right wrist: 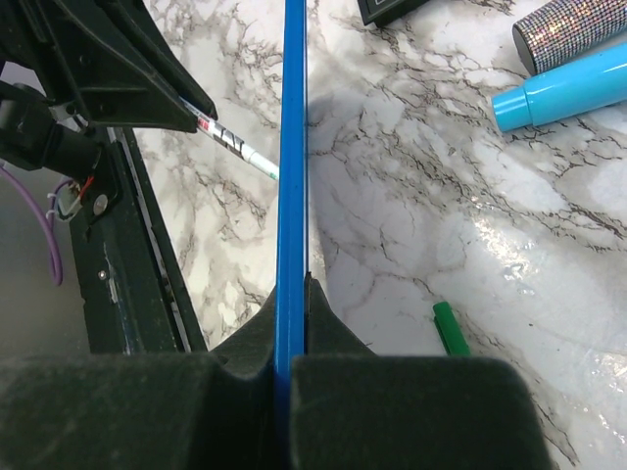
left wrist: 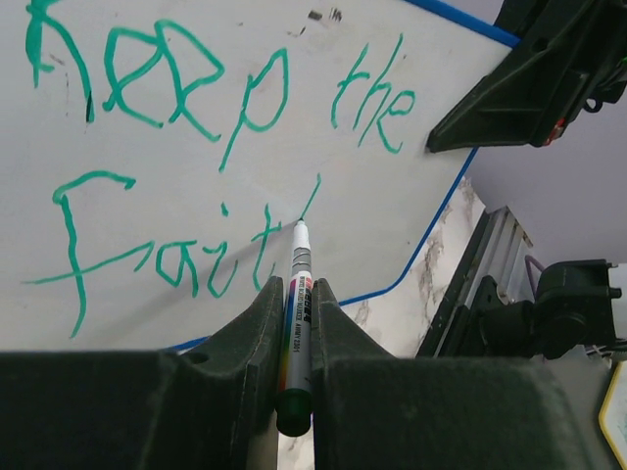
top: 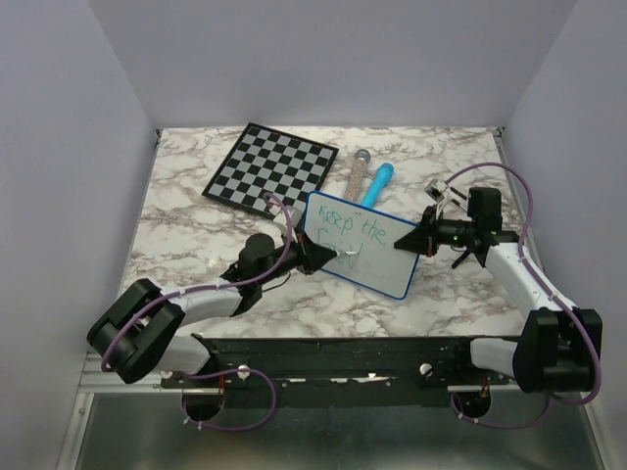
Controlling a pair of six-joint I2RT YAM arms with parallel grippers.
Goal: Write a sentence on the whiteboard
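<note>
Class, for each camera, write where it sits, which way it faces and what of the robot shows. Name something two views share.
Top external: above and behind the arms, looking down on the table; both arms show, left gripper and right gripper at the whiteboard.
Left wrist: on the left arm, facing the green writing; its fingers clamp a marker.
Right wrist: on the right arm, looking along the whiteboard's rim; its fingers pinch it.
Shared: both wrist views show the marker.

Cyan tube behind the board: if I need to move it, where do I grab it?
Grip the cyan tube mid-body from straight above, fingers across its width: it lies flat on the table, so only its rounded sides oppose. The glitter tube lies close on its left, so probably enter with a narrow opening.
</note>
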